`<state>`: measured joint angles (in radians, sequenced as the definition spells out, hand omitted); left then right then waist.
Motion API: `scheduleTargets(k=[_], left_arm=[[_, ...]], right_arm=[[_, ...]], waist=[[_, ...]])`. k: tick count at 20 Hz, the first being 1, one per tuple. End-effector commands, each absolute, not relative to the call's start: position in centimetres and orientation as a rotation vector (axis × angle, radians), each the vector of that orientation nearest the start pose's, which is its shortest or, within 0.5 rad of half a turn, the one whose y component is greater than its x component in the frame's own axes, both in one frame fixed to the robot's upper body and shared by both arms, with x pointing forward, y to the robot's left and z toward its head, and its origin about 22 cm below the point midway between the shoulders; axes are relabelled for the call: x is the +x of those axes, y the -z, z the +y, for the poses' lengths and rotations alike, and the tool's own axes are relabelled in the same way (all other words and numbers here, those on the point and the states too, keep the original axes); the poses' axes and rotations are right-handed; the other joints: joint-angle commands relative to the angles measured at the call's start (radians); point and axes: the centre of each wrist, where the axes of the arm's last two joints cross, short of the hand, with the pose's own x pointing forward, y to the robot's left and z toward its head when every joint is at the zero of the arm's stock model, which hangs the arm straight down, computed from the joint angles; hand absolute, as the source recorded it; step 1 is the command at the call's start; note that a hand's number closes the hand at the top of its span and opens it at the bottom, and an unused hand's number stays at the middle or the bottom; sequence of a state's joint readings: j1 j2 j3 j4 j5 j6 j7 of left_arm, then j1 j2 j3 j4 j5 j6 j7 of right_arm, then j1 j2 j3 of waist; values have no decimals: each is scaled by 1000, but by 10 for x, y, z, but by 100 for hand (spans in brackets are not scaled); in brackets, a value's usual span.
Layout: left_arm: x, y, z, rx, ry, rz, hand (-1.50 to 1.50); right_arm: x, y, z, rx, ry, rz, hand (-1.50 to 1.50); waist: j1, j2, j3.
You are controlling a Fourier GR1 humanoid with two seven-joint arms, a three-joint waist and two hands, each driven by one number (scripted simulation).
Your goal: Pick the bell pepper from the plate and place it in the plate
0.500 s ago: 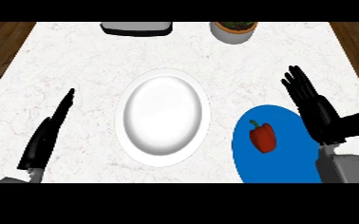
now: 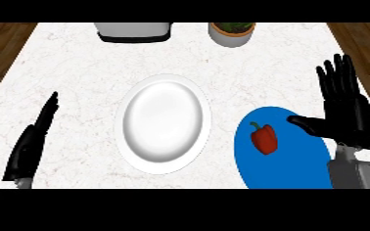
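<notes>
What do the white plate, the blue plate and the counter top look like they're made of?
White plate: probably glazed ceramic, with a soft sheen and shaded rim. Blue plate: flat, even colour with no highlights, so possibly matte plastic or matte glaze; the look leaves it open. Counter top: pale with faint veining, like marble or a marble-pattern laminate.

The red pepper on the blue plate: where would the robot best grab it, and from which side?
Probably round the bell pepper's broad red body, coming from above and the right, where the open right hand is. It lies flat on the blue plate; its green stem looks too thin.
</notes>
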<state>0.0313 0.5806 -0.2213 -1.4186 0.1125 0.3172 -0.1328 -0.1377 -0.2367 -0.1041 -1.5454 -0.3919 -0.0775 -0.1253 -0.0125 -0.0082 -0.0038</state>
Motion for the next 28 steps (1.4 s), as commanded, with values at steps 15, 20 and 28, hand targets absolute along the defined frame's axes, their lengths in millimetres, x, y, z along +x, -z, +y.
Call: scheduleTargets(k=[15, 20, 28], left_arm=[[216, -2, 332, 471, 286, -1518, 0], [212, 1, 337, 481, 297, -1517, 0], [209, 8, 331, 474, 287, -1511, 0]], right_arm=[[146, -70, -283, -229, -36, -1766, -150], [150, -94, -311, -339, -240, -1594, -150], [192, -120, -313, -351, -406, -1372, -150]], waist=[[8, 5, 2], [18, 8, 3], [23, 10, 3]])
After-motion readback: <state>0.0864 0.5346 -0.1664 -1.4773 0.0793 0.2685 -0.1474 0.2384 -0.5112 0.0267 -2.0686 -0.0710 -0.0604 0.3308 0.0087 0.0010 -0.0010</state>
